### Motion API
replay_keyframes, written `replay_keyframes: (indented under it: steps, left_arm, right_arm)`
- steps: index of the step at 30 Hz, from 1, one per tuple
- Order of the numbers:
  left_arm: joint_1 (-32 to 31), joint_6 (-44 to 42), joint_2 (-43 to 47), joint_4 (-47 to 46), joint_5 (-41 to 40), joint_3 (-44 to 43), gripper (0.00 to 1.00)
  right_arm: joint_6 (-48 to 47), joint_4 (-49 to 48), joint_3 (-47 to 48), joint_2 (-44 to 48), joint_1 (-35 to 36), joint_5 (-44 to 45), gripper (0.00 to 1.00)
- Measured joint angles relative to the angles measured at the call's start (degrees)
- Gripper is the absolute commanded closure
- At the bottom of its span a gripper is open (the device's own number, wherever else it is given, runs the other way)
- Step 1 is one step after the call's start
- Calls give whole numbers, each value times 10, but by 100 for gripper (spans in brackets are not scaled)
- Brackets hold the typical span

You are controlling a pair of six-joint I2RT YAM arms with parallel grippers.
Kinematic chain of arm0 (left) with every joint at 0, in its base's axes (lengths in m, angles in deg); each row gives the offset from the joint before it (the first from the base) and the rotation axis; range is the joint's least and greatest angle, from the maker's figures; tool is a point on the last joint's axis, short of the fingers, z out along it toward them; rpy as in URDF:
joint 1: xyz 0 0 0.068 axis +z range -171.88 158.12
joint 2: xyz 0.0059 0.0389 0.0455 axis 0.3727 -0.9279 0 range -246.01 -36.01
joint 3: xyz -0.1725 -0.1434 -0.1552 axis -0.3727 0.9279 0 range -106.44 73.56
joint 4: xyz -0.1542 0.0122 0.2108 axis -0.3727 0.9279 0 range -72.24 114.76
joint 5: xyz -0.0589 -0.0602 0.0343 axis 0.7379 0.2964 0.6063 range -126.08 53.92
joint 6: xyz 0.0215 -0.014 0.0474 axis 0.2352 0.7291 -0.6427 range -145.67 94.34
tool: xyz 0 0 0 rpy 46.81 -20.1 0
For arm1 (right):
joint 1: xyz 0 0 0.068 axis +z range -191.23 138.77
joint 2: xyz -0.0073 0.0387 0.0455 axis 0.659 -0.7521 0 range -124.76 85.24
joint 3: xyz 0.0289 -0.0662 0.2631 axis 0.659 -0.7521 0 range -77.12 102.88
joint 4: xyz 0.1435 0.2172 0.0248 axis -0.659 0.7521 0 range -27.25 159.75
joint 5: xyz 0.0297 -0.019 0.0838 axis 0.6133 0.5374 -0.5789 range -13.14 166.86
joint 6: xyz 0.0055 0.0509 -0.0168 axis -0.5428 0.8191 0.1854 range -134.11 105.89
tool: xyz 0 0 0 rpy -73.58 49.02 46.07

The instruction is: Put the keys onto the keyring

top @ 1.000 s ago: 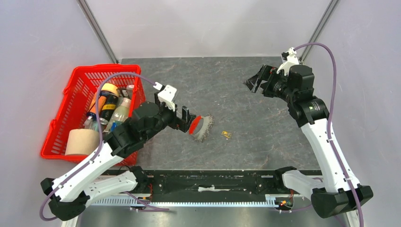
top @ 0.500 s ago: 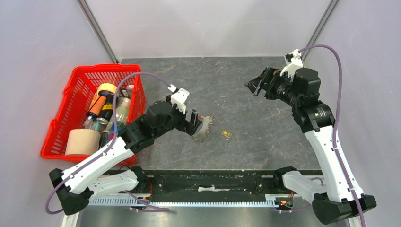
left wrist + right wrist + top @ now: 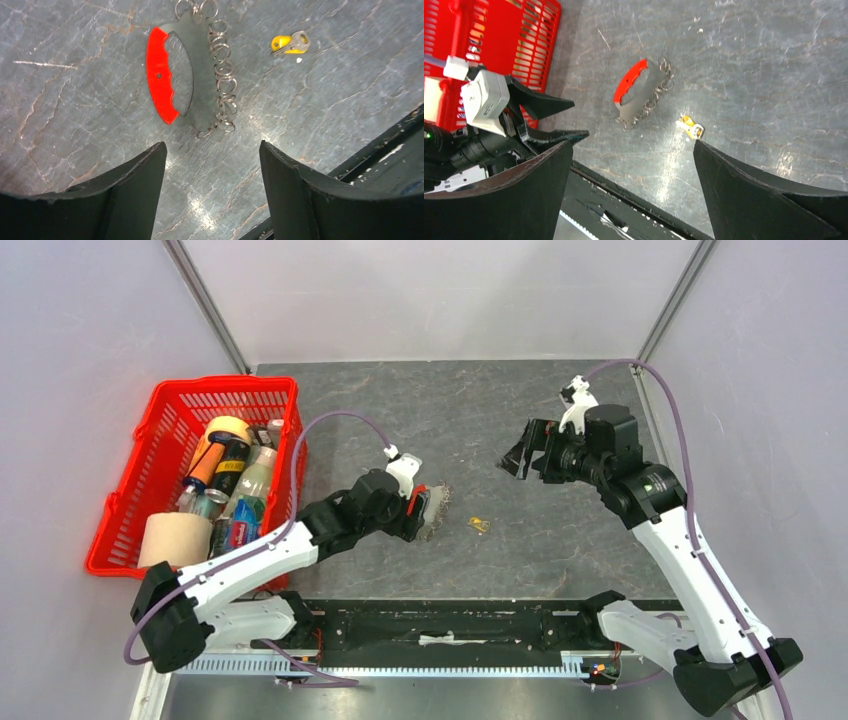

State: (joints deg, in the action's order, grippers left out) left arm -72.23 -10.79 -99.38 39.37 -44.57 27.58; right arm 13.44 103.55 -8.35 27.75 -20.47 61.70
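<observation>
The keyring (image 3: 159,75) is seen lying flat on the table (image 3: 560,540), near the middle of the near edge: a red curved piece on a dark plate, with small silvery rings (image 3: 223,90) strung along one side. A brass-yellow key (image 3: 290,43) is noted apart from it, just to the right. Close over the keyring the left pincer (image 3: 212,150) is held spread wide, nothing gripped. Over the table's right half the right pincer (image 3: 631,147) is held likewise released. A red basket (image 3: 170,410) is noted at the left edge.

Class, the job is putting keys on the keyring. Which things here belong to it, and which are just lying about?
Job:
keyring
yellow-headed key

Lying about:
red basket
bottles inside it
paper roll inside it
</observation>
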Motion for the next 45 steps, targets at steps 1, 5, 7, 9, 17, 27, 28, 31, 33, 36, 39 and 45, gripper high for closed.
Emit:
replay_keyframes:
  steps: [1, 5, 7, 9, 17, 27, 28, 31, 33, 36, 39, 45]
  left_arm:
    - [0, 3, -5, -4, -3, 9, 28]
    - [0, 11, -7, -23, -4, 32, 35]
    - [0, 15, -7, -31, -4, 46, 37]
    - [0, 17, -7, -42, -3, 62, 39]
    - [0, 21, -31, -71, -3, 88, 46]
    - [0, 18, -61, -109, 2, 89, 62]
    - [0, 16, -63, -114, 4, 89, 63]
    - [0, 12, -66, -122, 10, 93, 63]
    - [0, 9, -70, -125, 11, 97, 63]
    - [0, 4, -83, -127, 10, 101, 63]
    - [0, 0, -98, -127, 4, 104, 61]
    - [0, -4, -115, -130, -5, 107, 53]
  right_arm:
    - [0, 3, -7, 0, 6, 0, 1]
    - [0, 11, -23, -2, 23, 0, 1]
    - [-1, 11, -28, -5, 30, -1, 1]
    - [-1, 12, -28, -9, 39, -1, 1]
    - [0, 9, -45, -39, 78, -4, 4]
    - [12, 1, -78, -86, 97, -12, 5]
    - [14, -2, -78, -86, 98, -13, 5]
    - [14, -9, -80, -86, 99, -16, 5]
    - [14, -12, -83, -86, 102, -17, 4]
    - [14, -14, -87, -86, 103, -18, 4]
    - [14, -14, -94, -86, 103, -20, 4]
    - [14, -17, -104, -86, 104, -26, 4]
